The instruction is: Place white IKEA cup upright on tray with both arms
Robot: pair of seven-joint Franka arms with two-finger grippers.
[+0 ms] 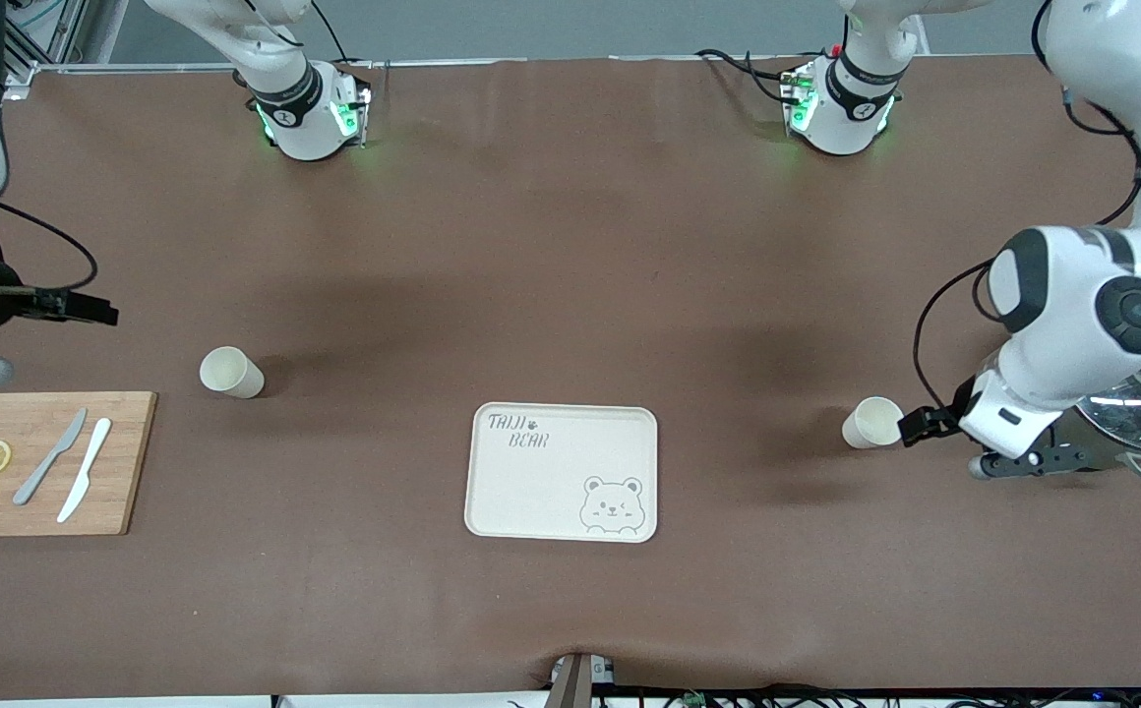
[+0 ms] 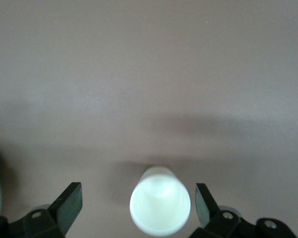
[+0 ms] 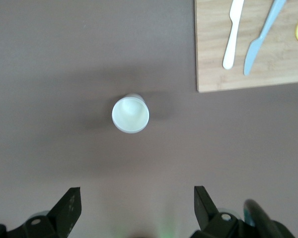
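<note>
**Left claw lined up on its cup**

Tray (image 1: 561, 472) lies nearest the camera, bare. Toward the left arm's end from the tray, a cup (image 1: 871, 423) stands upright, mouth toward the left claw (image 1: 917, 425), which is released and hovers above it. Toward the right arm's end, a second cup (image 1: 231, 373) stands upright; the right claw (image 1: 98, 313), released, hovers apart.

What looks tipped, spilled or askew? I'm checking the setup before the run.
Nothing stands out. One white cup and the other cup stand upright on the table; the tray lies flat. The left tool is open beside the other cup; the right tool hangs open near the cutting board.
</note>
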